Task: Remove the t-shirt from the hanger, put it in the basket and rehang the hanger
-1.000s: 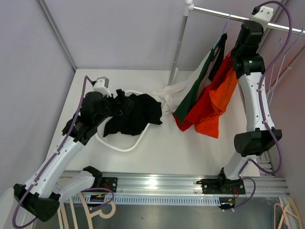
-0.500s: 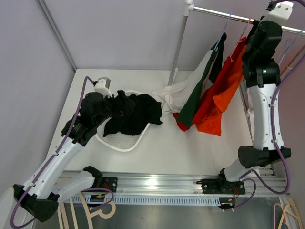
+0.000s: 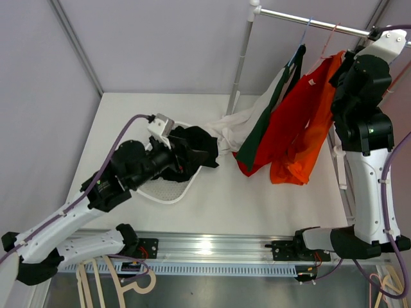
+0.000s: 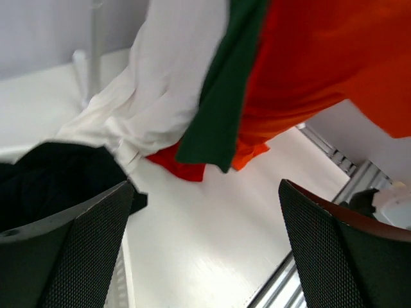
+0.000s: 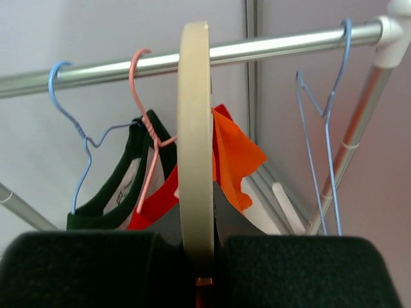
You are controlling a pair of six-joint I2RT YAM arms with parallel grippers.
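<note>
— Up at the clothes rail, the right arm is stretched high. The orange t-shirt hangs from it, its hem sagging toward the table, and it touches a red shirt on its left.

— Which step is this?

— I'd call it the hold-up before the strip. The shirt isn't off yet. The cream hanger stands edge-on in front of the bar with orange cloth bunched behind it. Whether its hook sits on the rail, I can't tell.

— And the grip?

— The right gripper is clamped tight on that hanger. Over by the white basket and its black garment, the left gripper has its jaws spread wide with nothing between them. It's pointed at the hanging shirts but well apart from them.

— What next?

— My guess is the left crosses over, pinches orange fabric only, not red, and drags it down while the right holds firm.
</note>
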